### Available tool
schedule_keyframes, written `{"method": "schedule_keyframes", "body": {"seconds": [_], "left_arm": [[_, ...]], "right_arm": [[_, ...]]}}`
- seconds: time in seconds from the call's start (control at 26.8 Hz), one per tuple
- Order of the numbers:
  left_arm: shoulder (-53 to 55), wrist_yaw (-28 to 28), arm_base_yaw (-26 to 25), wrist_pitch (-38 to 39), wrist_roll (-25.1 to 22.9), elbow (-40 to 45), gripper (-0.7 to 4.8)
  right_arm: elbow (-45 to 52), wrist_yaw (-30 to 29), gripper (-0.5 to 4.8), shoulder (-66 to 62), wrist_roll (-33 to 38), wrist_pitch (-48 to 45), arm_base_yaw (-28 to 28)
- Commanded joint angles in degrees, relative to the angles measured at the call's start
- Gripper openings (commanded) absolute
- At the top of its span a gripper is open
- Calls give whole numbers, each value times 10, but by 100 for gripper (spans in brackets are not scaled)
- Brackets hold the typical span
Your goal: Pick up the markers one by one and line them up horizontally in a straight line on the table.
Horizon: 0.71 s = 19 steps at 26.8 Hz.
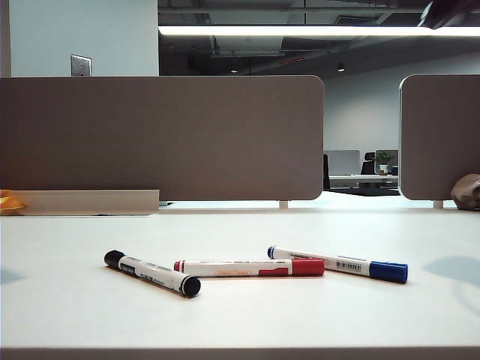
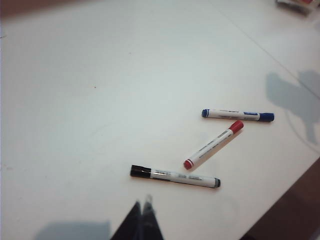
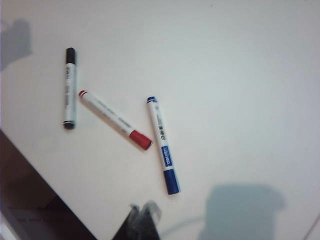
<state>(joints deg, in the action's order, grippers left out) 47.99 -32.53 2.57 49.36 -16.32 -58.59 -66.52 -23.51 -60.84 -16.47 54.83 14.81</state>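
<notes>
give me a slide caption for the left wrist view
Shut left gripper above black, red and blue markers scattered on white table.

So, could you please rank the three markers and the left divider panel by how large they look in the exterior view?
1. Left divider panel, by far the largest.
2. Red marker and blue marker: alike in apparent length, so unranked.
3. Black marker: looks shortest, though it lies angled toward the camera, so foreshortening may explain that.

Both claw tips, left (image 2: 142, 212) and right (image 3: 145, 212), cut off by frame edges.
</notes>
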Motion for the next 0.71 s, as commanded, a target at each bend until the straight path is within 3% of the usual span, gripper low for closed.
{"method": "schedule_keyframes", "body": {"seconds": [0.04, 0.19, 0.34, 0.45, 0.71], "left_arm": [[57, 23, 22, 4, -25, -14, -3], [114, 37, 67, 9, -50, -24, -3], [158, 110, 121, 18, -80, -26, -3], [203, 173, 162, 24, -117, -26, -3], [259, 197, 169, -16, -127, -26, -4]], "right_arm": [[-35, -6, -1, -67, -17, 2, 11], [-58, -6, -1, -140, -24, -2, 36], [-59, -3, -1, -202, -36, -21, 68], [-59, 44, -1, -269, -50, -24, 97], [-61, 115, 0, -328, -51, -24, 100]]}}
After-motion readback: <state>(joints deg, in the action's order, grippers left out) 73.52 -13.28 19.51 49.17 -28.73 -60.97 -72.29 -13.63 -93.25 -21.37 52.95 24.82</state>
